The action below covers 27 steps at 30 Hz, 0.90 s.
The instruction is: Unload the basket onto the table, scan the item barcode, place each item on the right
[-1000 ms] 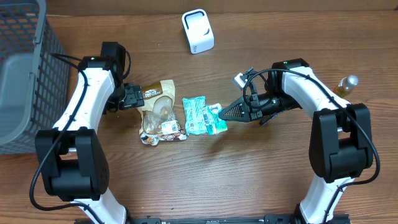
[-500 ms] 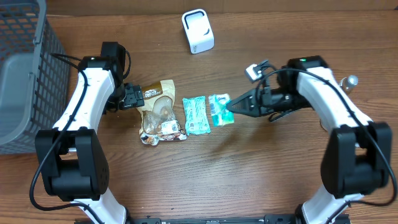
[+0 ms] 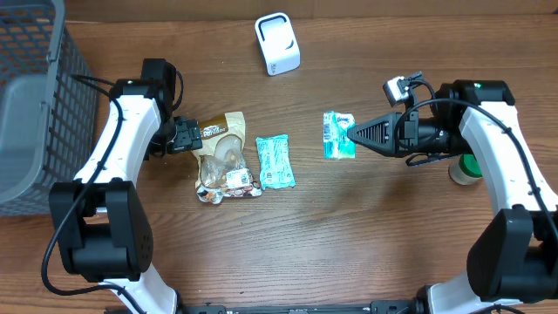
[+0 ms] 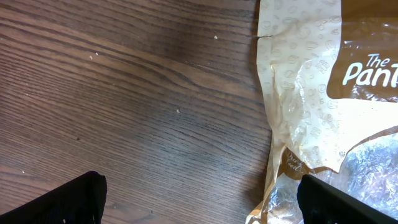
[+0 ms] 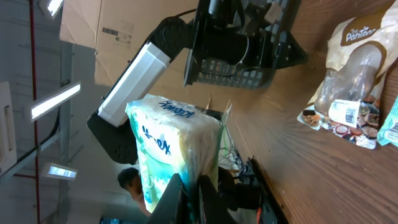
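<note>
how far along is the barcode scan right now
Done: the right tool is shut on a tissue pack. In hand: that pack is well short of the white scanner, so the scan is left. The snack bag and second pack lie on the table; left tool open beside the bag.

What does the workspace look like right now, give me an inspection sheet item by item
Surface: wooden table, no spills seen.
Job's things: tissue pack held by right gripper; white scanner at far edge.
Clutter: teal pack, brown snack bag, grey basket, green-topped item beside right arm.
Grippers: left gripper open beside the snack bag; right shut on tissue pack.
Cables: black cable along left arm; cable loop at right wrist.
Surroundings: cardboard boxes behind, in right wrist view.
</note>
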Tool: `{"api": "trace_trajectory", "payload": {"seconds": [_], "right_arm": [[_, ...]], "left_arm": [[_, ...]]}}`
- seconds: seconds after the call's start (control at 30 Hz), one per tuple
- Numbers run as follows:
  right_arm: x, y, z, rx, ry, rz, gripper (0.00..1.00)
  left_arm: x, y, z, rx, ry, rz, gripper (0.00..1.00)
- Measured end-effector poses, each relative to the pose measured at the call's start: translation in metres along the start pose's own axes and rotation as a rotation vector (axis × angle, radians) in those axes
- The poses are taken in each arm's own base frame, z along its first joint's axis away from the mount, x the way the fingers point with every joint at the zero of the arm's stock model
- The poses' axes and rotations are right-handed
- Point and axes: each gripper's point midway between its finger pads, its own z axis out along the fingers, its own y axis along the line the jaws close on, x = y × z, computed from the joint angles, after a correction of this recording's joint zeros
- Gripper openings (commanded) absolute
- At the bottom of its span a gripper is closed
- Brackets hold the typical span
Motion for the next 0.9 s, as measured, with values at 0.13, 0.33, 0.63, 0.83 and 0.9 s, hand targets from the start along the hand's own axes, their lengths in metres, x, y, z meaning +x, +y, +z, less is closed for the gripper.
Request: {"api": "trace_trajectory", "payload": {"seconds": [0.13,0.33,0.63,0.83,0.9], "right_arm": [[0.001,0.0,0.0,0.004,0.003,0.016,0.04],[0.003,0.0,0.002,0.005,0.014,0.05,0.04],[0.013,0.005,0.02,-0.016,0.072,0.065,0.04],[0.022,0.01,0.034,-0.037,0.118,0.08,0.04],[0.024,0.011,0.038,-0.041,0.131,0.08,0.04]], "left_arm": [[0.0,0.0,0.0,0.0,0.0,0.0,1.0],[0.0,0.0,0.0,0.0,0.0,0.0,1.0],[0.0,0.0,0.0,0.0,0.0,0.0,1.0],[0.0,0.0,0.0,0.0,0.0,0.0,0.99],[0.0,0.0,0.0,0.0,0.0,0.0,0.99]]}}
